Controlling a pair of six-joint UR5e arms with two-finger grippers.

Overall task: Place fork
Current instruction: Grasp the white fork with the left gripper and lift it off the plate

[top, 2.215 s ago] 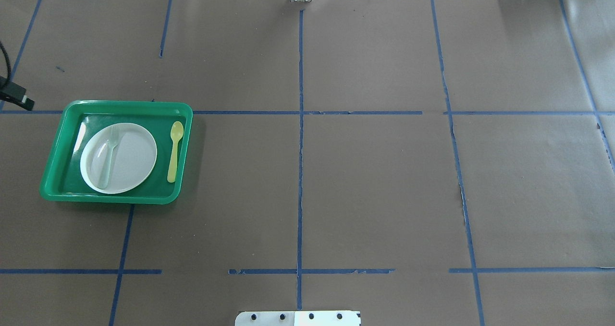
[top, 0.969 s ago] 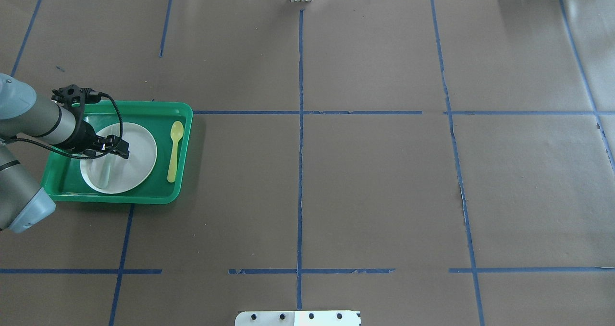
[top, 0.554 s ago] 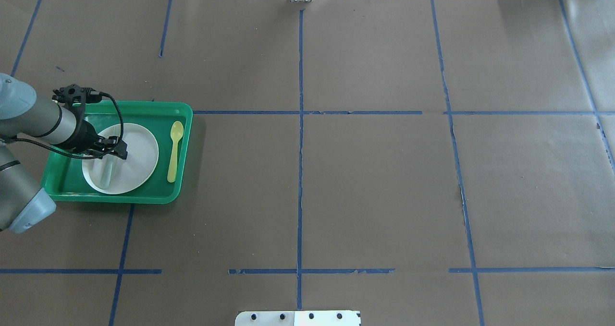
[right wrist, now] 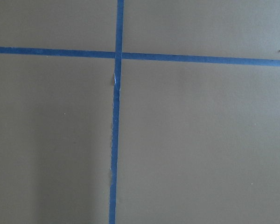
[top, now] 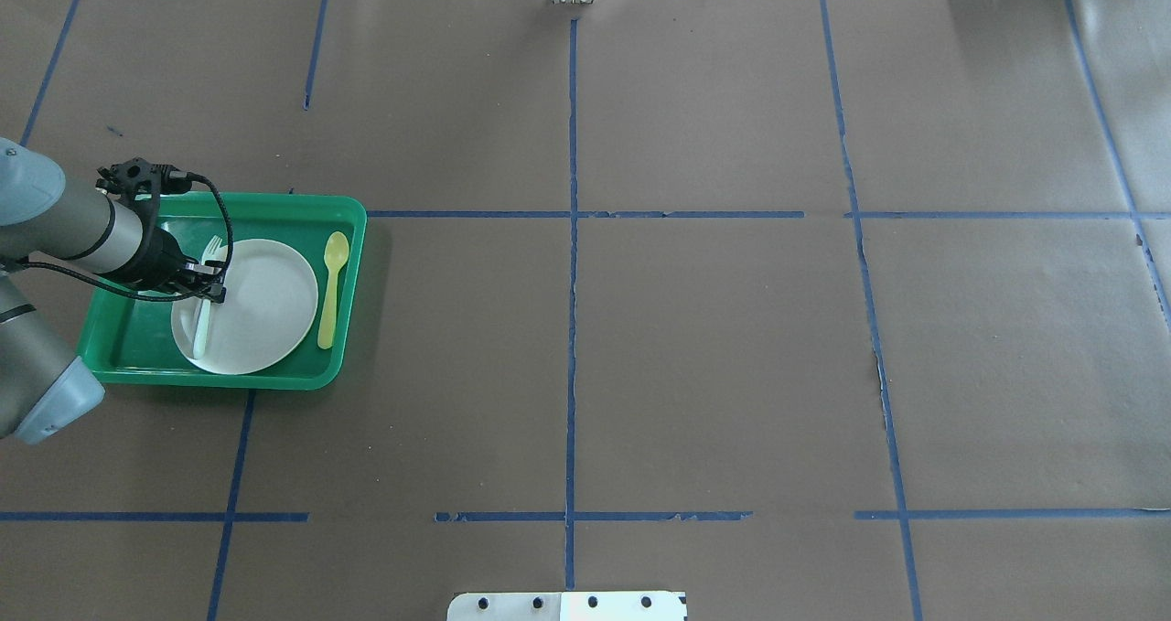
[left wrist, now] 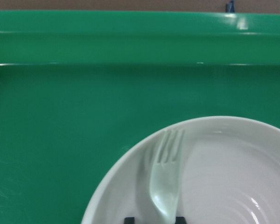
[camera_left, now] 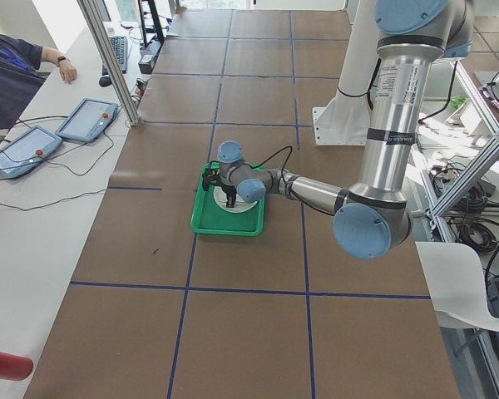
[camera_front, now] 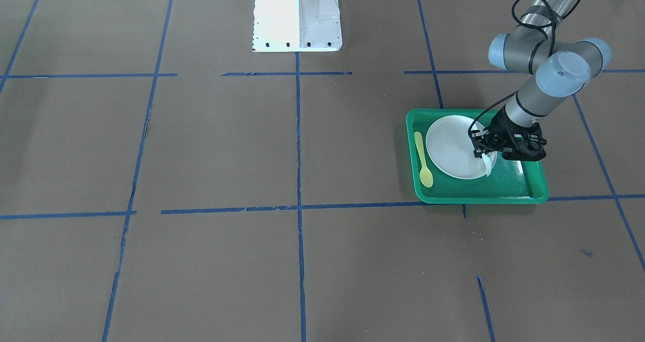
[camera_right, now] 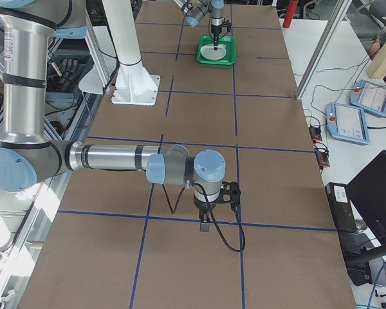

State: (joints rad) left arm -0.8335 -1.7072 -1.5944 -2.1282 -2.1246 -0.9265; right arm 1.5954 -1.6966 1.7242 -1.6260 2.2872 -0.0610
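The pale white fork [top: 203, 299] lies along the left side of a white plate [top: 261, 315] in the green tray [top: 274, 208]. Its tines [top: 213, 247] reach to the plate's far rim. My left gripper [top: 207, 283] is closing on the fork's neck. In the left wrist view the two fingertips [left wrist: 129, 219] flank the fork [left wrist: 165, 186] closely over the plate [left wrist: 233, 168]. The front view shows the gripper [camera_front: 484, 153] with the fork [camera_front: 487, 164] tilted below it. My right gripper [camera_right: 206, 222] shows only in the right side view, over bare paper, and I cannot tell its state.
A yellow spoon [top: 332, 287] lies in the tray right of the plate, but left of it in the front view [camera_front: 422, 160]. The tray's raised rim [left wrist: 130, 37] lies just ahead of the fork's tines. Brown paper with blue tape lines [right wrist: 115, 116] covers the table.
My left arm came in from the left and its gripper went down onto the fork on the plate. The plate has slid a little to the right, and the fork now stands out whiter.
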